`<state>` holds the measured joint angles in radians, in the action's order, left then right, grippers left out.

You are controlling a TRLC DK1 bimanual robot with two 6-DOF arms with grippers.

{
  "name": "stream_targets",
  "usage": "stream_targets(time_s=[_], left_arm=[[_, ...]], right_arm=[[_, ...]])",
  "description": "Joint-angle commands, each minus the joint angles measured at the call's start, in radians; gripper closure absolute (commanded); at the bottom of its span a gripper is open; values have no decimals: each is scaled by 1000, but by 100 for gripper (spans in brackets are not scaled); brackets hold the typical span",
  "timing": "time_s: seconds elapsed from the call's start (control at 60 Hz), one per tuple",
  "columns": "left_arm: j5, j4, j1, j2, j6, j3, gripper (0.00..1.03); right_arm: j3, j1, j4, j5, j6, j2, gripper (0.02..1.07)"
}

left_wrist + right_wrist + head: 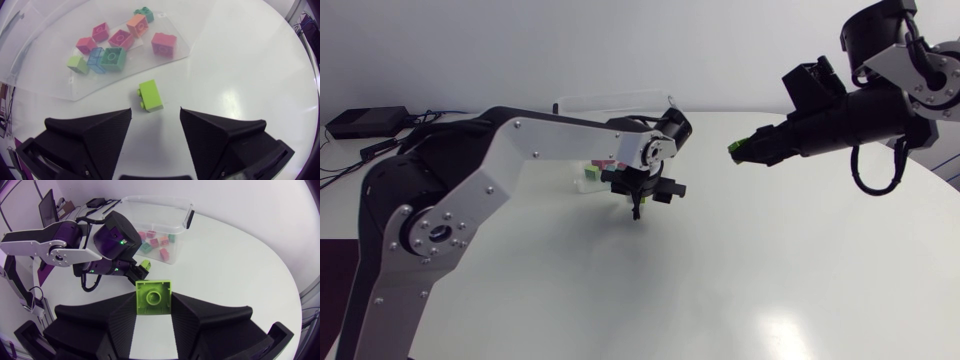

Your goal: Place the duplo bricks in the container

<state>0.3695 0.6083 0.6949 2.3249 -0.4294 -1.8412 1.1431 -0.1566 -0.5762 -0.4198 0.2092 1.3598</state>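
Right pincer [152, 303]: clamped on a lime-green brick, raised above the worktop [235, 265].
Held brick [153, 291]: gripped from two sides between the fingers, its hollow underside facing the wrist camera.
Left pincer [156, 116]: fingers apart, pointing down at the worktop and holding nothing.
Loose brick [150, 95]: lime-green, lying on the worktop just ahead of the left pincer's gap, just outside the container.
Container [183, 202]: clear plastic, beyond the left pincer.
Bricks inside: pink [163, 43], orange [137, 25], green [114, 57], blue [96, 59] and others, close together.
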Motion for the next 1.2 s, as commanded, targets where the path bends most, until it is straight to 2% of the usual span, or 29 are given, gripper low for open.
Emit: stream_targets(time_s=[0.0, 0.1, 0.183, 0.517, 0.633, 0.8, 0.917, 1.05, 1.117, 1.183], left_arm=[[19, 1, -6, 40, -34, -38, 37], [40, 2, -26, 67, -34, -79, 38], [40, 10, -32, 83, -34, -108, 44], [40, 107, -9, 119, -34, -181, 43], [9, 156, -15, 136, -42, -225, 40], [-17, 165, -21, 142, -49, -236, 41], [-17, 182, -26, 160, -49, -268, 48], [-35, 215, -32, 186, -51, -303, 67], [-47, 222, -40, 189, -54, -302, 74], [-57, 225, -41, 191, -58, -302, 75]], right_arm=[[-31, 12, 3, -10, -14, -16, 77], [-31, 14, 3, -13, -14, -16, 77], [-32, 15, 3, -14, -14, -21, 77], [-52, 37, 13, -34, -7, -19, 77], [-55, 48, 13, -42, -5, -21, 77], [-72, 52, 22, -42, -2, -19, 77], [-77, 54, 27, -43, -5, -18, 77], [-75, 54, 32, -48, -8, -14, 77], [-77, 57, 35, -53, -8, -11, 77], [-77, 57, 38, -53, -8, -8, 77]])
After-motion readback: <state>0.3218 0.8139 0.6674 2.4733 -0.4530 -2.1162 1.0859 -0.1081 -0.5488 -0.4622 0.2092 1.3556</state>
